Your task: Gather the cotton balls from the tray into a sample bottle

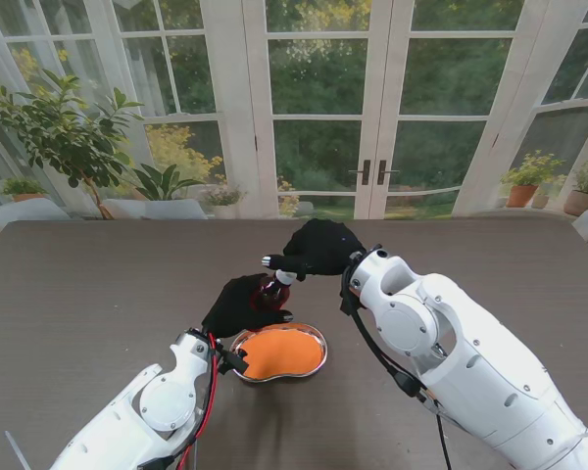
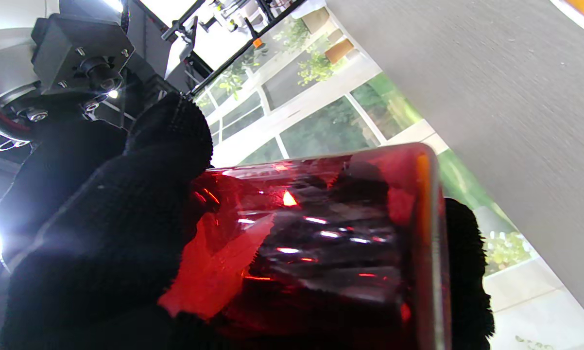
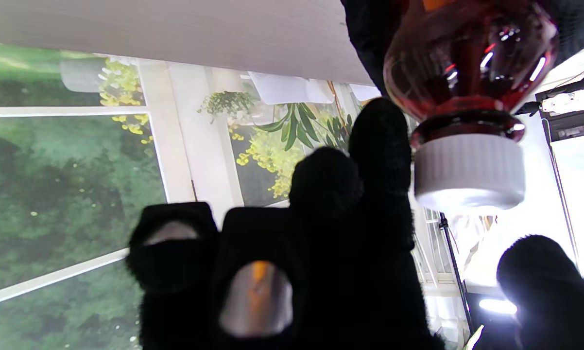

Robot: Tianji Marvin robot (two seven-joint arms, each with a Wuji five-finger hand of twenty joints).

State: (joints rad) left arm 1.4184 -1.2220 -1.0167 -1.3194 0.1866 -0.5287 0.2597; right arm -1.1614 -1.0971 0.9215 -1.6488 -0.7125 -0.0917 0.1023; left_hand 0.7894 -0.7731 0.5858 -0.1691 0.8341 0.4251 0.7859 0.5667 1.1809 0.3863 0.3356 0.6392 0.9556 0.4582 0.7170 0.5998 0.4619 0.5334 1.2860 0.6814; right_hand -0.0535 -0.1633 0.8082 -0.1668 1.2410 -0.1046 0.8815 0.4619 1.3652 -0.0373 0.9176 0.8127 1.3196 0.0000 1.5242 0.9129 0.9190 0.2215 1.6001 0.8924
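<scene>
The left hand (image 1: 243,305) is wrapped around the body of the dark red sample bottle (image 1: 269,291), holding it lifted off the bench (image 1: 98,284) just beyond the far rim of the kidney-shaped tray (image 1: 318,343), whose inside shows only orange; no cotton balls can be made out there. The bottle leans toward the right hand (image 1: 318,247), which is at the white cap (image 3: 469,170). From the right wrist view its fingers (image 3: 379,146) lie beside the cap with the thumb apart, so it looks loosely spread and not yet clamped, holding nothing. The step in hand appears to be unscrewing the cap. To do it well, the left grip should stay firm and steady on the glass while the right thumb and fingertips close squarely on the ribbed cap, turning without pulling sideways, and keeping the neck clear of the tray.
</scene>
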